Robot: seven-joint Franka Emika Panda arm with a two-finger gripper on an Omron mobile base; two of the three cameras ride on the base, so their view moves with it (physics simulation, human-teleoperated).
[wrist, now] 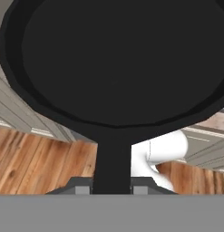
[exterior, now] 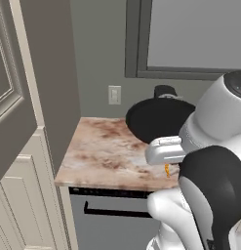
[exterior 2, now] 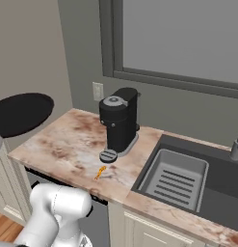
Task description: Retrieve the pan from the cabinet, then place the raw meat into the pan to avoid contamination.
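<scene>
Carrying the pan (wrist: 115, 59) by its handle here: the hand view shows the end effector (wrist: 112, 183) clenched on that long thin handle, one finger on each side, with the black bowl stretching out ahead. So the pan is out of the cabinet (exterior: 24, 185) and up in the air. In the left base view it hangs over the back of the bench (exterior: 102, 156); in the right base view it sits off the bench's left end, so I can't tell exactly how far over the top it is. Either way it's not touching down yet.

The meat (exterior 2: 99, 172) is a tiny orange sliver lying on the bench near the front edge, just in front of the coffee maker (exterior 2: 119, 124) and right beside a little round dark disc (exterior 2: 108, 155). The sink (exterior 2: 176, 178) is off to the right.

Handling-wise, my read: the pan is stiff and probably heavy for its grip point, since all the weight sits far out from a skinny handle. It'll want to twist or droop, so keep the squeeze firm and set it down flat and slow on the open bit of bench left of the meat. The meat is the opposite: light, likely soft and slick. I'd pinch it across its short width, straight from above, and not too hard.
</scene>
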